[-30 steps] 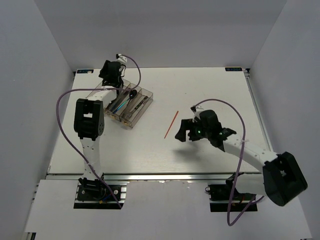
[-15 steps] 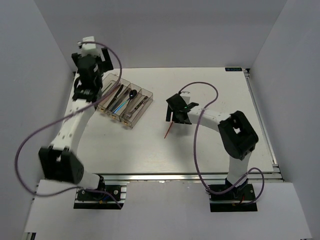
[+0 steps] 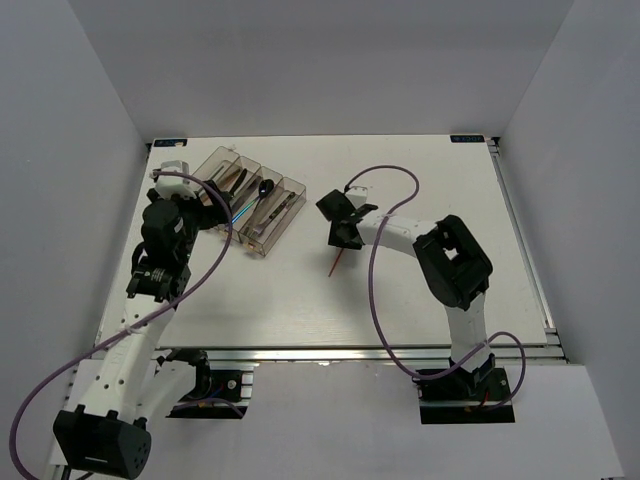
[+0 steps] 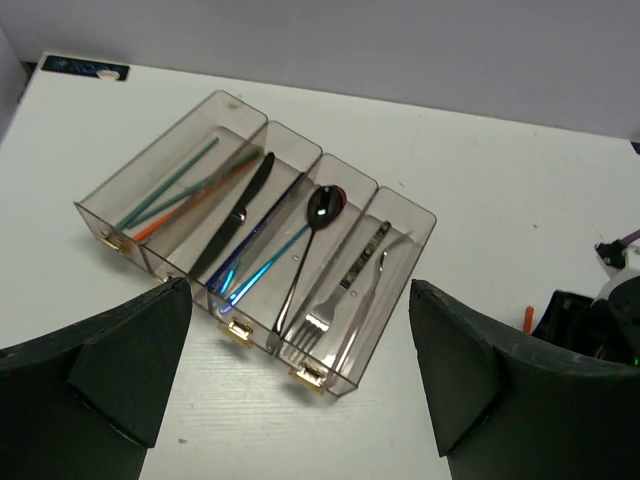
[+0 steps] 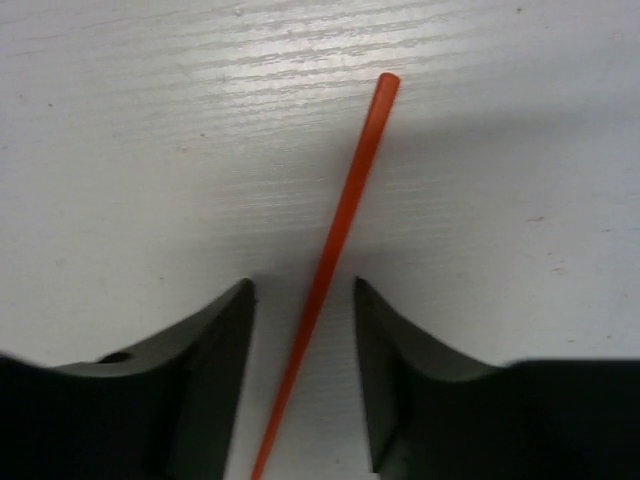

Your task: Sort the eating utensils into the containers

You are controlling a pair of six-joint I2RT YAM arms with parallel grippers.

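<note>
Straddling the orange chopstick point(image 5: 350, 190), your right tool point(image 5: 301, 290) hangs open, a jaw either side of its long axis.

An orange chopstick point(image 5: 350, 190) is lying flat on the white table point(image 5: 140, 110), slanting from upper right toward the bottom edge. The jaws are standing apart, straddling its lower stretch, neither side touching it.

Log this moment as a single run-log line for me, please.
left gripper: open, empty, facing tray | right gripper: open, straddling orange chopstick on table | status: chopstick not yet grasped
</note>
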